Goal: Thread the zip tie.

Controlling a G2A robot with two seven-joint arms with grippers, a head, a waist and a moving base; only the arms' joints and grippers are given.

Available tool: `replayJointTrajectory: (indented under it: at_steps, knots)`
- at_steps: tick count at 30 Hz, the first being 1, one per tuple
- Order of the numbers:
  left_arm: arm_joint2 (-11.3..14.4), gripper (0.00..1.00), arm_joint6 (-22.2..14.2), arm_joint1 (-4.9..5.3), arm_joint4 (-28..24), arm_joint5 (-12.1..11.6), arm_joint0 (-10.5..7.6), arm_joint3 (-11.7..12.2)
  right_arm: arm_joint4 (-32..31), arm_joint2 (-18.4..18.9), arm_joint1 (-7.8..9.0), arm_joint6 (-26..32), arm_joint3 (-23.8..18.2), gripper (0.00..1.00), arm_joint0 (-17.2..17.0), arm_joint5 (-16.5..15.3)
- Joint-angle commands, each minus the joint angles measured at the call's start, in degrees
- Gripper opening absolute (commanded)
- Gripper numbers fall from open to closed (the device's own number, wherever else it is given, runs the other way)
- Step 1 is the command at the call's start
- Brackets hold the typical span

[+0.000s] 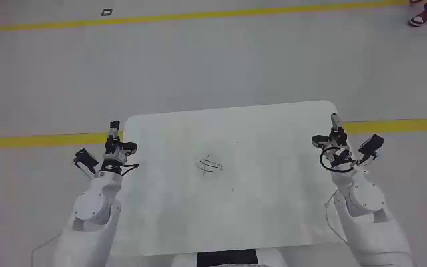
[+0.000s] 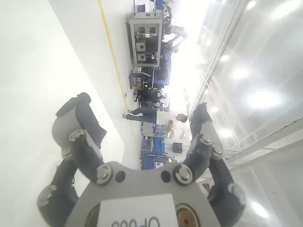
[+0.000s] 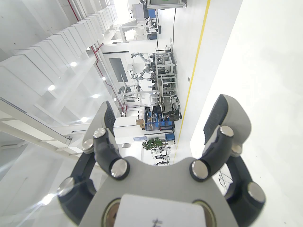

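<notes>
Top view: zip tie lies curled mid-frame on the counter, well apart from both arms. Left end effector and right end effector sit at frame's left and right, both open and empty. Threading judged not yet begun.

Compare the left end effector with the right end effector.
The left end effector is at the table's left edge, the right end effector at its right edge. The zip tie lies to the robot's right of the left one, left of the right one. Both are open and empty.
</notes>
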Motion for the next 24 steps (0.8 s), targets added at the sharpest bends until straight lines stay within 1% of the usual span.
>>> replayJointTrajectory:
  at_steps: [1, 2, 3, 4, 5, 6, 7, 10, 11, 12, 22, 23, 24]
  knots:
    - [0.0, 0.78, 0.0, 0.00, 0.0, 0.0, 0.00, 0.0, 0.0, 0.0, 0.00, 0.0, 0.0, 0.78, 0.0, 0.0]
    - [0.0, 0.78, 0.0, 0.00, 0.0, 0.0, 0.00, 0.0, 0.0, 0.0, 0.00, 0.0, 0.0, 0.78, 0.0, 0.0]
    - [0.0, 1.00, 0.0, 0.00, 0.0, 0.0, 0.00, 0.0, 0.0, 0.0, 0.00, 0.0, 0.0, 1.00, 0.0, 0.0]
    - [0.0, 1.00, 0.0, 0.00, 0.0, 0.0, 0.00, 0.0, 0.0, 0.0, 0.00, 0.0, 0.0, 1.00, 0.0, 0.0]
    - [0.5, 1.00, -1.3, 0.04, 0.7, -0.3, -0.15, -1.0, 0.0, 0.0, 0.00, 0.0, 0.0, 1.00, 0.0, 0.0]
    - [1.2, 1.00, -3.9, 0.17, 2.6, -0.3, -0.02, -1.9, 0.0, 0.0, 0.00, 0.0, 0.0, 1.00, 0.0, 0.0]
    - [1.5, 1.00, -6.3, 0.37, 4.8, 0.3, 0.21, -2.2, 0.0, 0.0, 0.00, 0.0, 0.0, 1.00, 0.0, 0.0]
    - [1.7, 1.00, -8.8, 0.61, 8.3, 1.1, 0.64, -2.6, 0.0, 0.0, 0.00, 0.0, 0.0, 1.00, 0.0, 0.0]
    - [1.6, 1.00, -9.2, 0.62, 9.0, 0.1, 0.85, -2.7, 0.0, 0.0, 0.00, 0.0, 0.0, 1.00, 0.0, 0.0]
    - [1.4, 1.00, -8.7, 0.60, 9.1, -0.6, 0.99, -2.5, 0.0, 0.0, 0.00, 0.0, 0.0, 1.00, 0.0, 0.0]
    - [1.4, 1.00, -8.7, 0.60, 9.1, -0.6, 0.99, -2.5, 0.0, 0.0, 0.00, 0.0, 0.0, 1.00, 0.0, 0.0]
    - [1.9, 1.00, -10.3, 0.70, 10.5, -1.2, 0.42, -3.7, 0.0, 0.0, 0.00, 0.0, 0.0, 1.00, 0.0, 0.0]
    - [2.7, 1.00, -13.6, 0.96, 14.4, -1.4, -1.11, -3.8, 0.0, 0.0, 0.00, 0.0, 0.0, 1.00, 0.0, 0.0]
